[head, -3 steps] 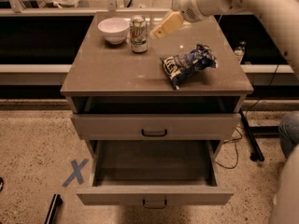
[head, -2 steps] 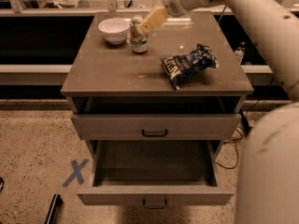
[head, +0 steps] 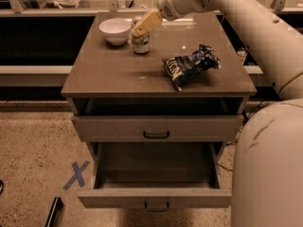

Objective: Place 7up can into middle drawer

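Observation:
The 7up can [head: 140, 42] stands upright at the back of the cabinet top [head: 118, 74], just right of the white bowl [head: 115, 30]. My gripper [head: 143, 25] reaches in from the upper right and sits at the can's top, overlapping its rim. The middle drawer [head: 118, 200] is pulled far out low in front, showing a dark inner floor, a slim front panel and a small bar handle [head: 156, 205]. Nothing lies in it.
A blue-and-white chip bag [head: 190, 65] lies right of centre on the top. The taller-fronted drawer [head: 156, 127] above is slightly out. My arm [head: 255, 27] crosses the upper right, my base [head: 270, 169] fills the lower right. A blue tape X [head: 76, 174] marks the floor.
My arm has swung left across the back of the cabinet, and the gripper has come from right of the can across to its top. The can, bowl, bag and drawers have not moved.

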Controlling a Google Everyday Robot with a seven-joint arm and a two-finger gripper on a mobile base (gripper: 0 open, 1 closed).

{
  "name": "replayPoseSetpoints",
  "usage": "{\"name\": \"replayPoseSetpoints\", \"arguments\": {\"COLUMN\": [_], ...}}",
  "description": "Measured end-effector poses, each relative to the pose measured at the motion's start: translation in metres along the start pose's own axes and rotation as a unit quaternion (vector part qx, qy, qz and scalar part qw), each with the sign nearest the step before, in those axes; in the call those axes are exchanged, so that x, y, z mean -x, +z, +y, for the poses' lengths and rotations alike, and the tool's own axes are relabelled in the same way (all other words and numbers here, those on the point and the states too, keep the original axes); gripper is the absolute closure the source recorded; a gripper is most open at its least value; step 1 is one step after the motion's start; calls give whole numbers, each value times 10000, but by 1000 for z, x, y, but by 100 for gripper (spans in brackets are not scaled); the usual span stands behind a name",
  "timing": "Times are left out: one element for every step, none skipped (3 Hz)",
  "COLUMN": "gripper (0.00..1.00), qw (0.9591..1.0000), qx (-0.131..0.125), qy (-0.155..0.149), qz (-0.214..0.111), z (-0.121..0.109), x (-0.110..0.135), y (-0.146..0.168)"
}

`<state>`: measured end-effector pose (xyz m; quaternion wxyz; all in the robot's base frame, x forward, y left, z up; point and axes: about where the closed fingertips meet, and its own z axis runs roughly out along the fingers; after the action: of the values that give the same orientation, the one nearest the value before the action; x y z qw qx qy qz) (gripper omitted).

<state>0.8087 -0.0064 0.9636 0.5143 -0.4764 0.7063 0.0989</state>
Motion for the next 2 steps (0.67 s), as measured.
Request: {"name": "replayPoseSetpoints", "arguments": {"gripper": [0, 2], "qw": [9988, 9948], "qx": [38, 129], "qy": [280, 761], "qz": [-396, -659], "z": [5, 9], "x": [-1, -10], "y": [31, 66]}}
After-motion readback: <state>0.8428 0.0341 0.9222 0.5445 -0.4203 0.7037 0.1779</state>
